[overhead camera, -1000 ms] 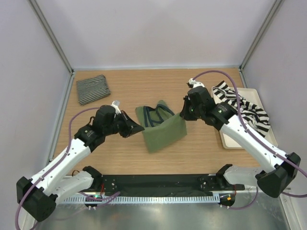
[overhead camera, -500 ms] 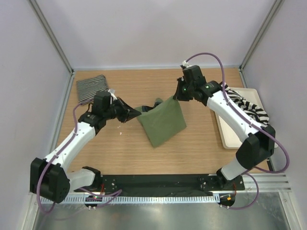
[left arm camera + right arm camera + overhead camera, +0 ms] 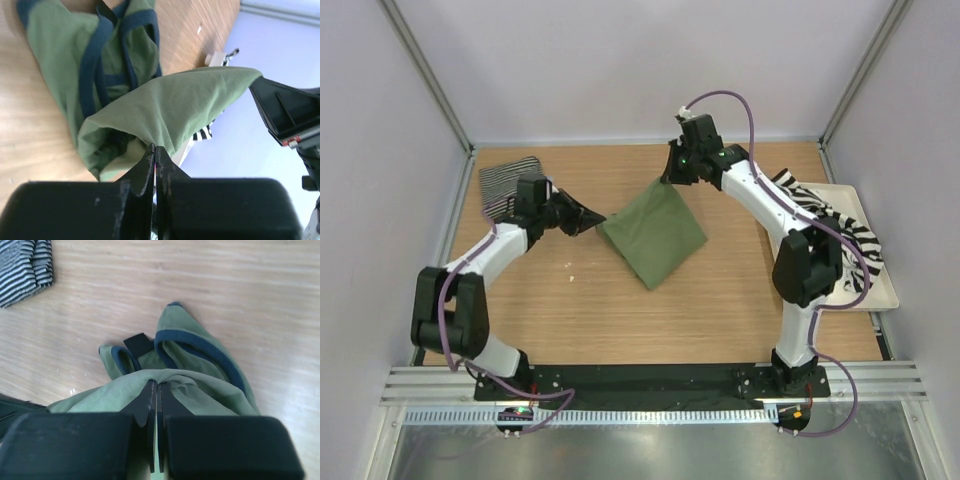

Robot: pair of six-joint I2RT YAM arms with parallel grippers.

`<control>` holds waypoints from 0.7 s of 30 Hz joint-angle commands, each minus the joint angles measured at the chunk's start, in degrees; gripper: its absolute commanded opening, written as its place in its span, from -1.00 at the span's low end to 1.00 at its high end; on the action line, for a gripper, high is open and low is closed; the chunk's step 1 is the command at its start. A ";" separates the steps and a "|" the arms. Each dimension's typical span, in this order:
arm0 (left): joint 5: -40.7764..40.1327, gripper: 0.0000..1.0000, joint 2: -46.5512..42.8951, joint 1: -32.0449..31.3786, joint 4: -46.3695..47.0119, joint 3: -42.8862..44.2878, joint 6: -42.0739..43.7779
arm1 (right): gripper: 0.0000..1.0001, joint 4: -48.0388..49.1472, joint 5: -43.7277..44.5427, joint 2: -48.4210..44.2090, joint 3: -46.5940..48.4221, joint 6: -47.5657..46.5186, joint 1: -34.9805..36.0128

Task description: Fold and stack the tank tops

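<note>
The olive green tank top (image 3: 653, 235) lies mid-table, its lower half lifted and drawn over its navy-edged straps (image 3: 95, 65). My left gripper (image 3: 595, 217) is shut on the hem's left corner (image 3: 154, 147). At the far corner my right gripper (image 3: 667, 180) is shut on the same hem (image 3: 156, 385). The pinstriped tank top (image 3: 505, 180) lies folded at the far left, partly behind my left arm, and shows in the right wrist view (image 3: 22, 267). The broad-striped tank top (image 3: 830, 225) lies crumpled on the right.
A cream tray (image 3: 880, 295) at the right edge holds the broad-striped top, and my right arm crosses above it. Grey walls enclose the wooden table (image 3: 720, 310) on three sides. A black rail (image 3: 650, 380) runs along the near edge.
Both grippers have moved toward the far side with the green hem, drawing the cloth over the straps. The arms have stretched out further from their bases.
</note>
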 commanded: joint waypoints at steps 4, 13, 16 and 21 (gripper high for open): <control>3.62 -1.00 10.86 4.15 11.01 5.50 0.05 | -0.85 12.90 -2.80 9.99 8.71 0.81 -0.99; 3.99 0.20 18.72 9.16 19.65 4.81 -1.29 | 0.29 16.45 -3.07 13.64 10.49 2.05 -1.35; 0.73 0.28 14.33 8.98 12.79 4.54 4.17 | 0.23 17.85 -3.33 8.28 2.58 0.56 -2.66; -3.32 0.29 10.27 6.09 7.69 2.79 9.00 | 0.44 17.24 -2.37 3.95 -8.67 -0.94 -5.82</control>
